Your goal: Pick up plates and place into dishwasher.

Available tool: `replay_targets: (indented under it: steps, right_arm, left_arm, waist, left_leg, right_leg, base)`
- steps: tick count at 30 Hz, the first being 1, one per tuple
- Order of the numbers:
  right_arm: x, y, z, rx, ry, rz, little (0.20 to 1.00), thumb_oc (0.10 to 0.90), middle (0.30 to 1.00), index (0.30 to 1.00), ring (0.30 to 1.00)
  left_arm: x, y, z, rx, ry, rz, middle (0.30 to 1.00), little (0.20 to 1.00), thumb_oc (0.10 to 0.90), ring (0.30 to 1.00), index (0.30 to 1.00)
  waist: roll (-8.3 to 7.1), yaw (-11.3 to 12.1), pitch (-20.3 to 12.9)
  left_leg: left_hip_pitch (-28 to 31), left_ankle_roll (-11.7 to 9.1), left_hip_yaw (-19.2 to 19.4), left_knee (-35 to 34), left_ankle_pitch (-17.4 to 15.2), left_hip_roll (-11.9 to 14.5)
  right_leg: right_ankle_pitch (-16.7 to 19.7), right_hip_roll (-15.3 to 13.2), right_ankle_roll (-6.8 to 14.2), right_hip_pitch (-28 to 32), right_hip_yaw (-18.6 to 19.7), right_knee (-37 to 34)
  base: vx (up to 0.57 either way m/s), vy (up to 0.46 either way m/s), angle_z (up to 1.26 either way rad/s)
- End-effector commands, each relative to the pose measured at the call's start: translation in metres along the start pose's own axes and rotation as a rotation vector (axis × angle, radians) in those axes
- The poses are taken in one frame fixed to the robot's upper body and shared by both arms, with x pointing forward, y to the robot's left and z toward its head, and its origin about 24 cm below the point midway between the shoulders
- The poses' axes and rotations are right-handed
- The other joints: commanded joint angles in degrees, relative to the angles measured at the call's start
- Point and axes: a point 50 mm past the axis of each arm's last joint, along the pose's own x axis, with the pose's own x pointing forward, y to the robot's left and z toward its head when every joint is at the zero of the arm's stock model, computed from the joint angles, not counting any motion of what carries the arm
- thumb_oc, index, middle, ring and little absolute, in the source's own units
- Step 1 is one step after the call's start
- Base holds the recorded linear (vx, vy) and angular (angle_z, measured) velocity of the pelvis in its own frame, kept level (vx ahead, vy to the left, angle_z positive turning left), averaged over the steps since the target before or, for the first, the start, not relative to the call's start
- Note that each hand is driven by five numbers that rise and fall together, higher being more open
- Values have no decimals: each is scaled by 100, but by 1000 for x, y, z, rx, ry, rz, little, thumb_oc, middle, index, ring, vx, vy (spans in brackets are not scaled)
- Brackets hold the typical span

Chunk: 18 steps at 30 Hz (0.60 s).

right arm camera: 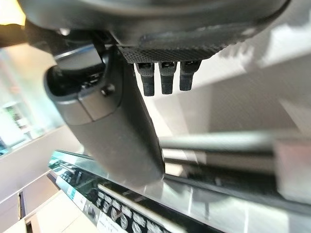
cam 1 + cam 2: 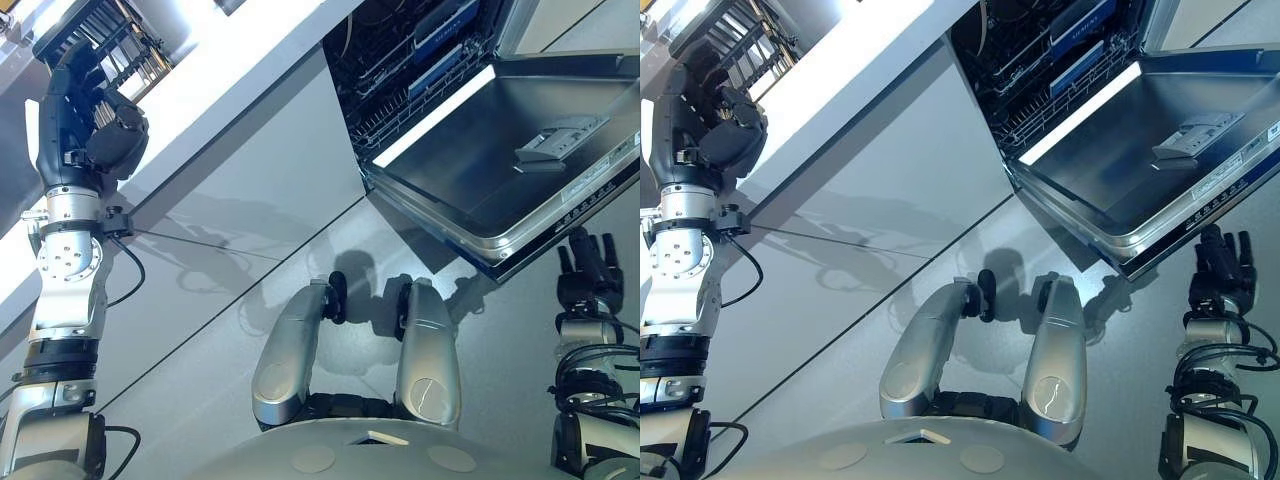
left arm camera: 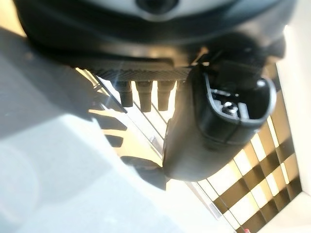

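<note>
i see the dishwasher (image 2: 420,70) at the far right with its door (image 2: 520,170) dropped open and the lower rack (image 2: 1040,95) showing inside. my left robot hand (image 2: 95,125) is raised at the far left over the white tabletop (image 2: 230,70), fingers open and holding nothing, next to a dark wire rack (image 2: 120,40). my right robot hand (image 2: 590,270) hangs just below the door's near edge (fingers straight, apart). i can't make out any plates.
</note>
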Motion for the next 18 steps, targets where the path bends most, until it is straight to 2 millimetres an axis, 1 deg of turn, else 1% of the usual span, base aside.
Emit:
replay_targets:
  steps: [1,3,5,7,9,12,14,15,16,18]
  right_arm:
    - [7,54,-13,94,103,430,900,800,900,900,900]
    - [3,69,-23,142,179,576,900,800,900,900,900]
    - [-4,91,-33,188,261,748,900,800,900,900,900]
    - [-12,117,-41,212,332,901,900,800,900,900,900]
    - [-20,140,-46,200,364,1027,900,800,900,900,900]
    - [-35,184,-51,194,391,1218,900,800,900,900,900]
    - [-54,215,-57,212,409,1363,900,800,900,900,900]
    - [-72,236,-60,201,419,1480,900,800,900,900,900]
    - [-75,239,-61,199,420,1498,900,800,900,900,900]
    - [-95,257,-65,191,434,1614,900,800,900,900,900]
  left_arm:
    - [0,18,13,39,-79,29,900,900,800,900,900]
    - [-2,21,12,44,-77,36,900,900,800,900,900]
    - [-4,23,11,49,-73,42,900,900,800,900,900]
    - [-6,23,10,47,-69,48,900,900,800,900,900]
    - [-8,23,9,54,-68,47,900,900,800,900,900]
    - [-9,23,9,54,-64,50,900,900,800,900,900]
    - [-11,23,6,54,-56,48,900,900,800,900,900]
    - [-14,20,3,53,-45,46,900,900,800,900,900]
    - [-15,20,2,53,-43,46,900,900,800,900,900]
    - [-17,19,-2,48,-27,51,900,900,800,900,900]
  waist:
    - [-83,3,-315]
    - [-100,27,-310]
    - [-129,59,-317]
    - [-147,86,-322]
    - [-163,117,-326]
    - [-177,168,-340]
    - [-183,198,-376]
    - [-171,208,-404]
    - [-170,206,-406]
    - [-144,205,-454]
  left_leg:
    - [251,437,143,46,-523,-271]
    - [306,432,149,-14,-499,-271]
    - [374,422,166,-103,-458,-270]
    - [442,416,182,-208,-398,-262]
    - [497,406,211,-296,-350,-243]
    - [618,410,241,-433,-309,-226]
    - [751,433,241,-570,-280,-234]
    - [864,452,245,-685,-250,-254]
    - [885,455,247,-707,-242,-257]
    - [994,474,264,-839,-201,-266]
  right_leg:
    - [148,257,-47,196,-398,-115]
    - [202,236,1,236,-402,-182]
    - [274,207,60,290,-417,-277]
    - [358,180,111,342,-431,-386]
    - [436,161,156,399,-456,-504]
    - [535,123,215,517,-494,-690]
    - [606,109,260,628,-493,-839]
    - [665,100,294,714,-479,-962]
    - [680,98,300,731,-477,-987]
    - [735,88,328,796,-450,-1100]
  base:
    - [14,88,-3]
    - [17,84,-6]
    - [28,91,-10]
    - [31,95,-6]
    - [30,86,-13]
    - [35,86,-22]
    - [75,119,-38]
    - [76,122,-38]
    - [72,132,-32]
    - [61,126,-22]
